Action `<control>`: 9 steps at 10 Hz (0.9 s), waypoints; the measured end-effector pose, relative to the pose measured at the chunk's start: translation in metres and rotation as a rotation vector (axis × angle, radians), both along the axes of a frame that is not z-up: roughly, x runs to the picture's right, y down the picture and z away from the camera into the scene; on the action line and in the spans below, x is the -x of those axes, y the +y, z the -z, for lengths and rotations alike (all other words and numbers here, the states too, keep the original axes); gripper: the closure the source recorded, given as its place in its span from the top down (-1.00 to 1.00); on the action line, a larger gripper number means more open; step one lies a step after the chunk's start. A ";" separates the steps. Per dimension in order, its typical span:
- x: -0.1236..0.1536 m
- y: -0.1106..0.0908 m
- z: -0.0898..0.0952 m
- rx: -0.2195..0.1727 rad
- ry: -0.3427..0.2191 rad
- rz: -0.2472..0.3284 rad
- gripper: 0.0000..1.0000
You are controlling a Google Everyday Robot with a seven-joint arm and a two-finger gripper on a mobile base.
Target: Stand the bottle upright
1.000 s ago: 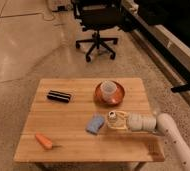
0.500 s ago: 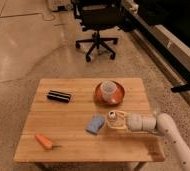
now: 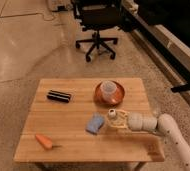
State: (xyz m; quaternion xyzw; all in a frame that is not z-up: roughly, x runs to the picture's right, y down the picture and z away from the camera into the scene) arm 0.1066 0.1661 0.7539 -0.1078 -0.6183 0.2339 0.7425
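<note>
Camera view: gripper point(image 3: 113, 121) low over the right half of the wooden table point(image 3: 73, 117), arm point(image 3: 160, 125) coming in from the right edge, white segmented, roughly horizontal.

Fingers: cannot tell whether they're apart or together. The pale yellowish assembly at the tip reads as one blob.

Bottle: can pick it out as a separate item. It's at the fingers, upright.

Other items, relative to the fingers:
- blue sponge point(image 3: 94, 124): just beside them on the left, flat on the table, looks touching or nearly so.
- orange bowl point(image 3: 110, 93) with a clear cup point(image 3: 108, 90) sitting in it: behind the fingers, toward the far edge, near but apart.
- black rectangular case point(image 3: 59, 95): well to the left and further back, lying flat.
- carrot point(image 3: 45, 142): far left and nearer the front edge, lying flat, well apart from everything else.

Off the table: black office chair point(image 3: 98, 25) on the speckled floor point(image 3: 18, 55), well behind the fingers. Dark low structure point(image 3: 173, 35) runs diagonally along the right side.
</note>
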 end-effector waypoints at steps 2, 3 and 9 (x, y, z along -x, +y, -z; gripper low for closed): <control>0.000 -0.002 0.000 0.011 0.004 -0.010 -0.33; -0.002 -0.002 -0.001 0.020 0.008 -0.019 -0.11; -0.019 -0.004 -0.007 0.050 0.016 -0.085 0.60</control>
